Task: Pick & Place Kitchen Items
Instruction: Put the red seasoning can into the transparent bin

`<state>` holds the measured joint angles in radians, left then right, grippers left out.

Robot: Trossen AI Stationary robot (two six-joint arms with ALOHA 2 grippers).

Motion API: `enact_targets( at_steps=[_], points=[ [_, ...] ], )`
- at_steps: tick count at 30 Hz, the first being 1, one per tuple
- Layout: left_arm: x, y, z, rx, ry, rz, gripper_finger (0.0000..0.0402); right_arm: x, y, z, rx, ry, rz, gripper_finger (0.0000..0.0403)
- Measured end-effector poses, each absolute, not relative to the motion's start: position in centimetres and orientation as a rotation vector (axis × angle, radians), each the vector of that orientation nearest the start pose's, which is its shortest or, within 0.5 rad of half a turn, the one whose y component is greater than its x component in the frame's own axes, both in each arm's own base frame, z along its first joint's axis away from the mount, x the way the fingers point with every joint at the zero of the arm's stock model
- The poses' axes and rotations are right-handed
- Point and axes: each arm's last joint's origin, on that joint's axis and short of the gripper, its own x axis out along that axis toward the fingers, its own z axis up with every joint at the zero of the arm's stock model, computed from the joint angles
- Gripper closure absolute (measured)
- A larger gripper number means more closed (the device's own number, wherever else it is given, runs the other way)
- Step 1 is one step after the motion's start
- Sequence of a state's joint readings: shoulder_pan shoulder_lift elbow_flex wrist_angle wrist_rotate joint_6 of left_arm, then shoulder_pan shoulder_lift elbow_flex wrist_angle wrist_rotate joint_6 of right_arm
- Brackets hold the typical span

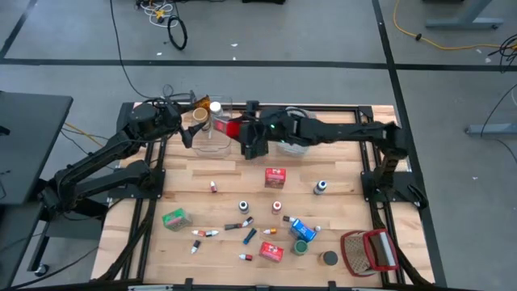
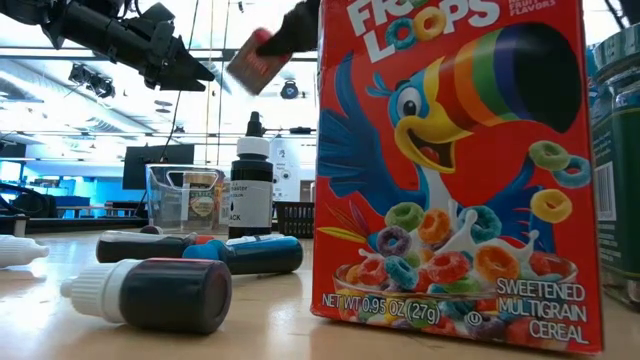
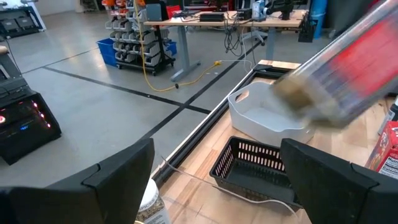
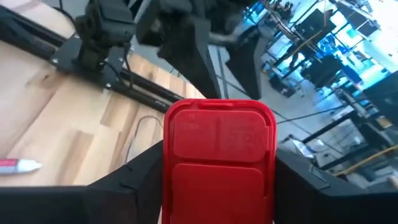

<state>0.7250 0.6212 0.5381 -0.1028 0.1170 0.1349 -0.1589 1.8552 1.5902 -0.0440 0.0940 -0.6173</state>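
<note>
Right claw (image 4: pixel 217 180) is clamped on a small red flat-sided box (image 4: pixel 219 163), held in the air just beside the clear plastic bin (image 1: pixel 212 137) at the back of the wooden bench (image 1: pixel 339 218); step in hand looks like carry-to-bin. Left claw (image 3: pixel 214 180) hangs wide and empty at that bin's far side. Next move, as judged: bring the box squarely over the bin's opening, clear of the left arm, then release; remaining groceries lie well apart from the bin.

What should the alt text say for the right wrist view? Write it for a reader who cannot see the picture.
The right claw grips a red container between its dark fingers, held above the wooden table. Beyond it the left claw hangs open, and a small red-and-white tube lies on the table.
</note>
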Motion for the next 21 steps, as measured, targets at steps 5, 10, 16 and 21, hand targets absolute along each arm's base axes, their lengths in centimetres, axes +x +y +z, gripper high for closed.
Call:
enact_targets(
  at_steps=[5,10,16,21],
  points=[
    [11.4,9.7,28.0,0.056,0.206,0.594,0.0044,44.3,-10.4,30.3,-0.537,0.375,-0.143,0.0161],
    [11.4,9.7,28.1,0.068,0.189,0.595,0.0044,45.9,-12.7,30.0,-0.461,0.359,-0.1,0.0167],
    [11.5,9.7,28.3,0.075,0.172,0.597,0.0044,47.9,-15.6,26.5,-0.323,0.429,-0.051,0.0172],
    [11.5,9.7,28.3,0.075,0.173,0.597,0.0044,48.6,-16.7,24.2,-0.251,0.471,-0.115,0.0166]
  ],
)
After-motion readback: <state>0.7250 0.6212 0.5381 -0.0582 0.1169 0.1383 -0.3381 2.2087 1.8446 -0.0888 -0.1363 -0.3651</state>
